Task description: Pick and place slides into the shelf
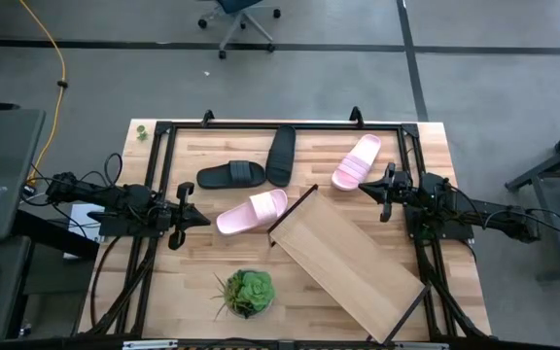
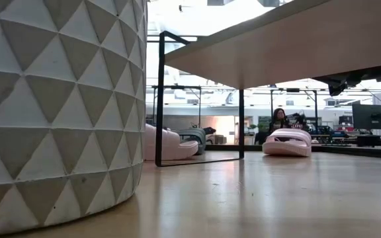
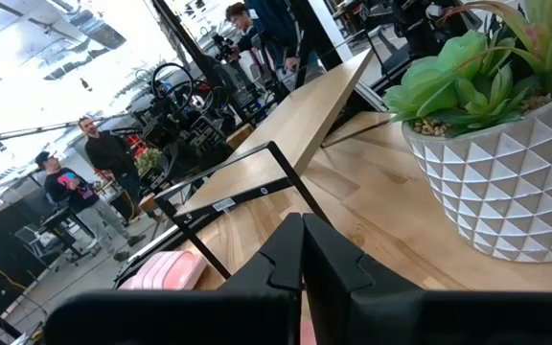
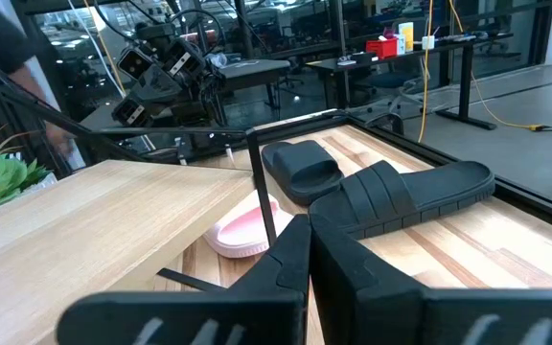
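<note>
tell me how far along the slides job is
Nothing looks done: the shelf lies bare, and both pink slides and both black slides sit on the tabletop beside it. Nothing is in hand either: the left gripper and right gripper are shut and empty. All four placements remain.

The plank tabletop (image 1: 192, 151) carries the shelf (image 1: 353, 262), set at a slant toward its right front. Two black slides (image 1: 231, 175) (image 1: 281, 156) lie near the far edge, one pink slide (image 1: 252, 211) just beside the shelf's near-left corner and another (image 1: 357, 161) beyond its far end. A potted green plant (image 1: 248, 293) in a white faceted pot stands at the front.
</note>
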